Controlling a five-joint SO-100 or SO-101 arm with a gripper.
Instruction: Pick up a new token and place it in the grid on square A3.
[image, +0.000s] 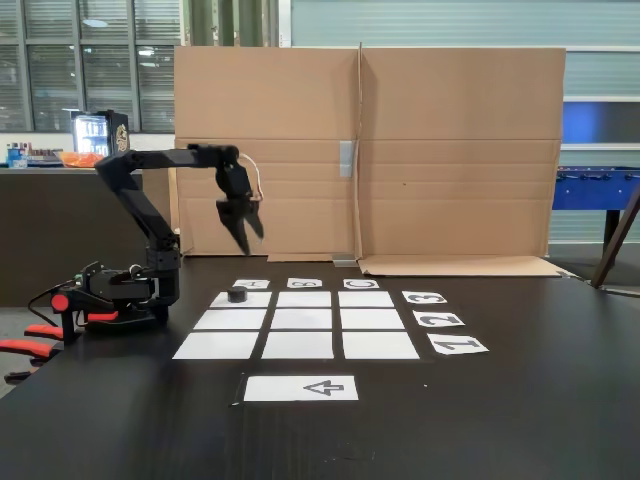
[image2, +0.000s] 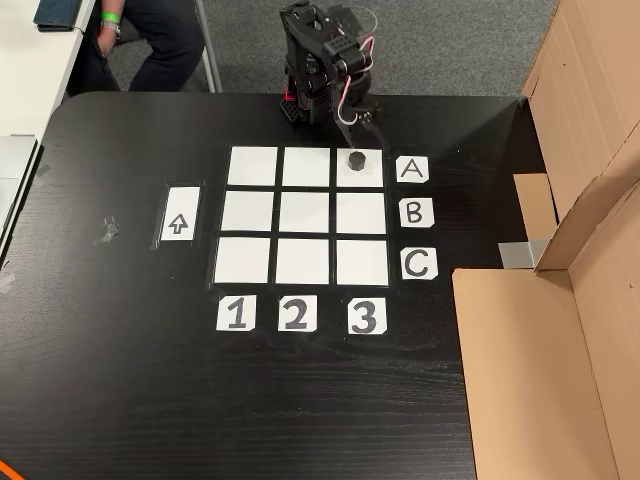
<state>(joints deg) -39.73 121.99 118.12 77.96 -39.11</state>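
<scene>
- Nearest in the fixed view, well below and forward of the gripper: one white paper strip with an arrow, bare dark table all round it and out to the near edge.
- Next back, the grid: nine blank white cells, three rows of three, dark gaps between (none overlapping).
- To the right of the grid in the fixed view, well away from the gripper: three number cards, "1", "2", "3"; wide open tabletop beyond them.
- Along the far edge of the grid, three letter cards; "A", "B" and "C" readable in the other view.
- One token, resting flat inside square A3, almost straight beneath the raised gripper, apart from it, clear air between.
- Gripper fingers pointing down, tips a little apart, clamped on nothing.
- Arm base behind and beside the gripper, close to the table's edge, just off the grid's corner.
- Farthest: cardboard wall behind the gripper, closing the back of the table.
- Past the table in the other view, one seated person, partly seen.
</scene>
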